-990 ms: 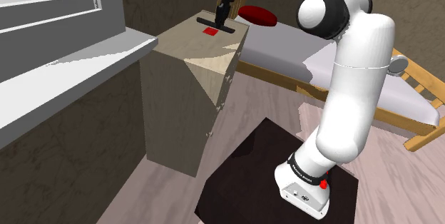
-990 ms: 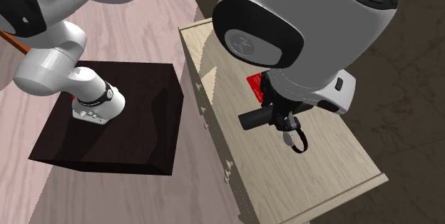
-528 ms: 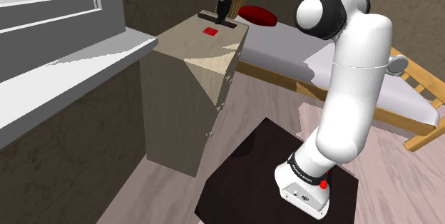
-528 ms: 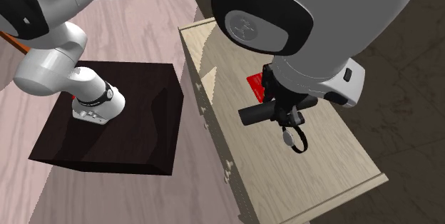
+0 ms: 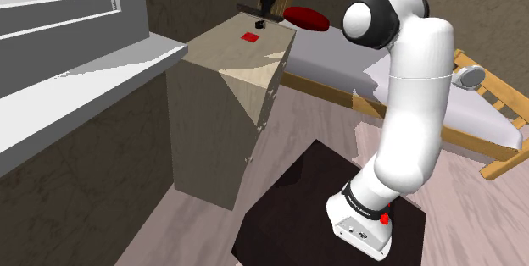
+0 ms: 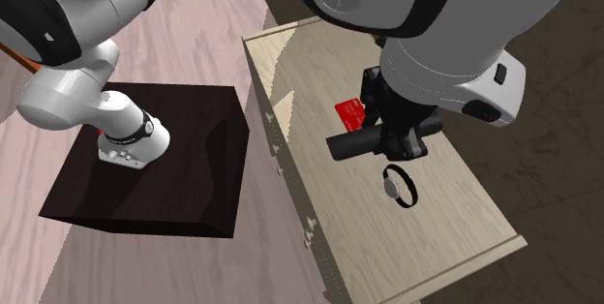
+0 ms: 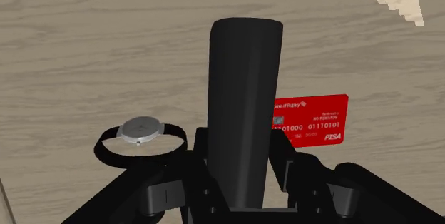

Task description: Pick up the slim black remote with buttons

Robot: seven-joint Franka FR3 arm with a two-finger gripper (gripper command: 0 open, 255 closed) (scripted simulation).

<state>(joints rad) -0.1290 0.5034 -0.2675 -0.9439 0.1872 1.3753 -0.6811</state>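
Note:
The slim black remote (image 7: 244,101) is clasped between my gripper's (image 7: 244,164) two fingers and juts out past them. In the shoulder view the remote (image 5: 254,8) hangs level in the gripper (image 5: 268,3), well above the light wooden dresser top (image 5: 222,48). From the second exterior view the remote (image 6: 360,143) is a dark bar held by the gripper (image 6: 393,139) over the dresser (image 6: 436,225). Its buttons cannot be made out.
A red card (image 7: 314,121) and a black-strapped wristwatch (image 7: 141,131) lie on the dresser top below the remote. A bed (image 5: 339,65) with a red cushion (image 5: 306,18) stands behind the dresser. A grey window sill (image 5: 85,82) runs along the shoulder view's left.
The gripper has risen with the remote shut in it, lifting it clear of the dresser top. The watch and card below stayed where they were.

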